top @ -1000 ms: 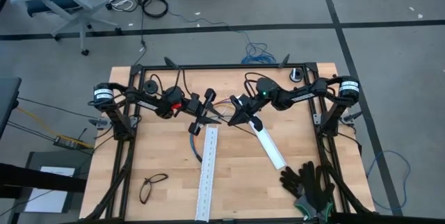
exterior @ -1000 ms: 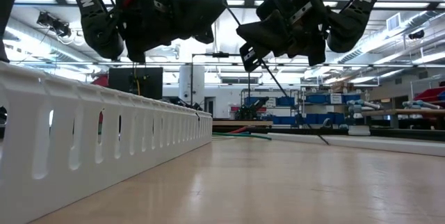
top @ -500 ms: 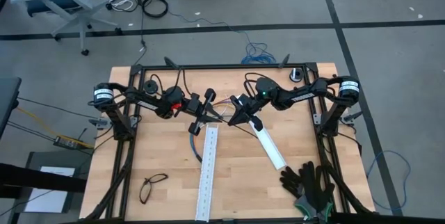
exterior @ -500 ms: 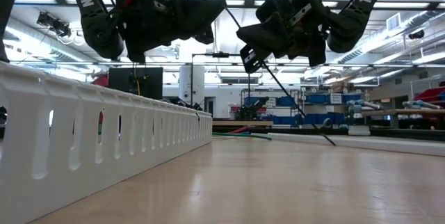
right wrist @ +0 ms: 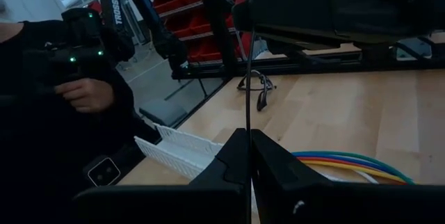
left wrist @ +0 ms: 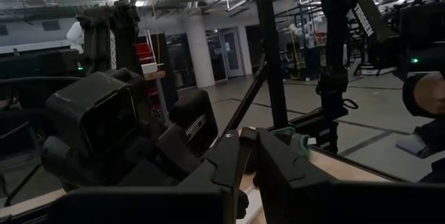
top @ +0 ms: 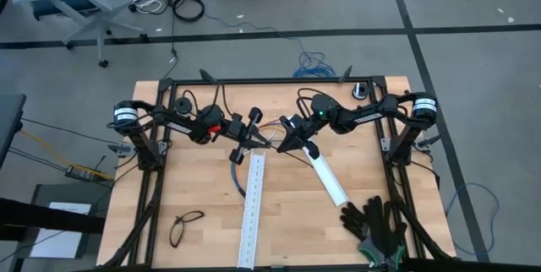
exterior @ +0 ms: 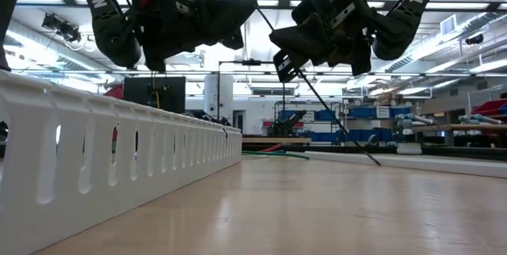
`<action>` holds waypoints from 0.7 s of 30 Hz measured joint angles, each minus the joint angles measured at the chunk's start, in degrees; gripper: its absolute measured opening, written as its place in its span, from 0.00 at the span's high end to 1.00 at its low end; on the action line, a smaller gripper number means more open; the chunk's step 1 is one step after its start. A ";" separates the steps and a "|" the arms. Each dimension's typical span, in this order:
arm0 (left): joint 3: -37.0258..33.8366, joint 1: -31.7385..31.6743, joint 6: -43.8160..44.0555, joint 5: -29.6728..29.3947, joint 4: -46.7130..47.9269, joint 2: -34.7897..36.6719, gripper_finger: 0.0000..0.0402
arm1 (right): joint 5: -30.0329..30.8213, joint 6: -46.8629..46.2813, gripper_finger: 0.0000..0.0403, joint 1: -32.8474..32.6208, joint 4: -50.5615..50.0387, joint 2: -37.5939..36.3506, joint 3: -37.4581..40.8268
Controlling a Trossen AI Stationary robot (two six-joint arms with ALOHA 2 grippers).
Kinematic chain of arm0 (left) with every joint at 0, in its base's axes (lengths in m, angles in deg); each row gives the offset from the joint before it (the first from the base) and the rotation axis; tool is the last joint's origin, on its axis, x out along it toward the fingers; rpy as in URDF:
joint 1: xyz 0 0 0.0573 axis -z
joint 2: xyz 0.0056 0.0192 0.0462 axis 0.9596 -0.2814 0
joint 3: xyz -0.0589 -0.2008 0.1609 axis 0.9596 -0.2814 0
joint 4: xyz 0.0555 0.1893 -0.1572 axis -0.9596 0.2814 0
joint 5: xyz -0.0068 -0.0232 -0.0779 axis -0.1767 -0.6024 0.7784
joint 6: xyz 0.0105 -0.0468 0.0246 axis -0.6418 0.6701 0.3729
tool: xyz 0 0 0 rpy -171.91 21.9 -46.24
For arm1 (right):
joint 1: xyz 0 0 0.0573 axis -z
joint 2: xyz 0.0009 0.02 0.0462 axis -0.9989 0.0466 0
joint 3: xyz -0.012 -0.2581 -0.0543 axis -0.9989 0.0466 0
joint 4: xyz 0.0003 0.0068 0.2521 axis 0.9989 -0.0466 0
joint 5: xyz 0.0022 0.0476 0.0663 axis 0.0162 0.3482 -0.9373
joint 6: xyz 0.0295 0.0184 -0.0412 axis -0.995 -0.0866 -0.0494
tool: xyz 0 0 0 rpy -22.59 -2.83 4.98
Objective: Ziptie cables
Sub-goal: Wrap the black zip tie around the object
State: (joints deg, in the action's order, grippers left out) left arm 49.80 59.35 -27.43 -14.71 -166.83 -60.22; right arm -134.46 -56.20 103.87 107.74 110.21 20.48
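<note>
1. Shut tight at the right gripper (top: 287, 141), jaws clamped on a thin black zip tie (right wrist: 248, 78) that passes straight between them.
2. Drawn nearly together at the left gripper (top: 250, 141) too, jaws seemingly pinching the tie's upper end (only a narrow slit shows in the left wrist view, so read as a light grip).
3. Held in the air close to each other, tips facing, above the middle of the worktop (top: 194, 187), towards its edge at the top of the high view; tie slanting down from the left tip past the right jaws to the wood.
4. Found just beneath and beside the left gripper: the cables (top: 238, 173), lying flat, blue sheath curving beside the end of the long white rail (top: 253, 213), coloured wires fanning out under the two grippers. Not encircled by the tie, as far as can be told.
5. Judged as the early step: tie picked up and shared between both arms, no loop formed yet.
6. Called for next: lower the tie's free tail to the bundle, slip it under the gathered wires, then feed it through the head and pull snug without snagging the rail.
</note>
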 joint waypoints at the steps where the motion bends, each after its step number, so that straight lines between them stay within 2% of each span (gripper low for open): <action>1: 0.00 0.00 -0.02 -0.30 0.00 0.00 0.95 | 0.37 -0.12 1.00 -0.01 0.00 0.00 0.00; 10: 0.00 -0.82 1.09 -0.99 0.28 0.00 0.99 | 3.97 -5.25 0.98 1.21 -1.15 0.00 0.00; 21: 0.00 -2.98 3.19 -0.99 2.93 0.00 1.00 | 4.04 -6.00 0.87 3.45 -1.35 0.00 0.00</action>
State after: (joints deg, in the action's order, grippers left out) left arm 49.80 56.37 -24.24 -15.69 -163.90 -60.22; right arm -130.43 -62.20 107.32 106.40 110.21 20.48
